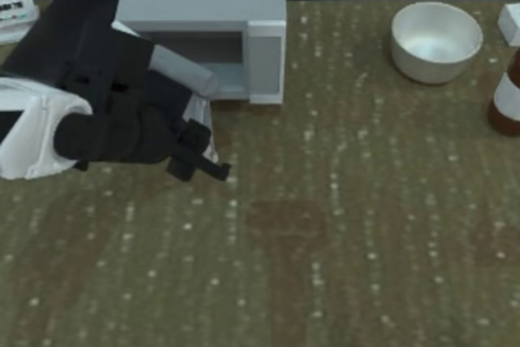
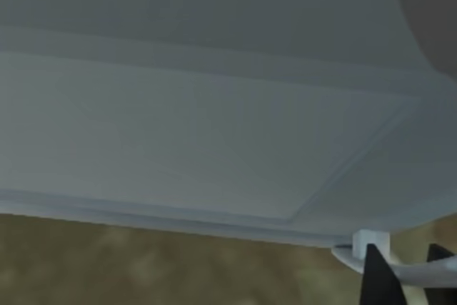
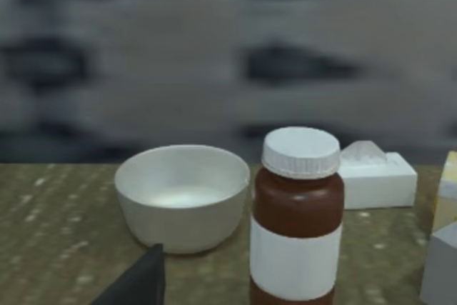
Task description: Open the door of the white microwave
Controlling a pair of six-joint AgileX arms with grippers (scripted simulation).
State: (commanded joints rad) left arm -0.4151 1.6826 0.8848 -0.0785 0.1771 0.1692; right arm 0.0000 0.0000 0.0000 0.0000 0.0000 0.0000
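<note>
The left arm point(image 1: 73, 103) lay at the table's point(image 1: 366, 241) nine o'clock side, black and white, reaching toward the white microwave point(image 1: 203, 6). The left gripper point(image 1: 199, 160) sat just in front of the microwave's open front. Its dark fingers point(image 2: 375, 276) were around the curved handle of the door point(image 1: 183, 71) — they stood apart, not pinched on it. The door was swung out, away from the front, and the hollow inside showed. In the left wrist view the big pale door panel filled most of the picture.

The microwave stood at the table's eleven o'clock. Its grey control panel point(image 1: 266, 62) was on its three o'clock side.

A white bowl point(image 1: 436, 41) sat near one o'clock. A brown bottle point(image 1: 508, 95) with a white label stood at two o'clock, near the bowl. A small white box point(image 3: 375, 176) lay behind the bottle.

The right gripper point(image 3: 139, 283) showed only as one dark tip in the right wrist view — I cannot tell if it was open or closed.
</note>
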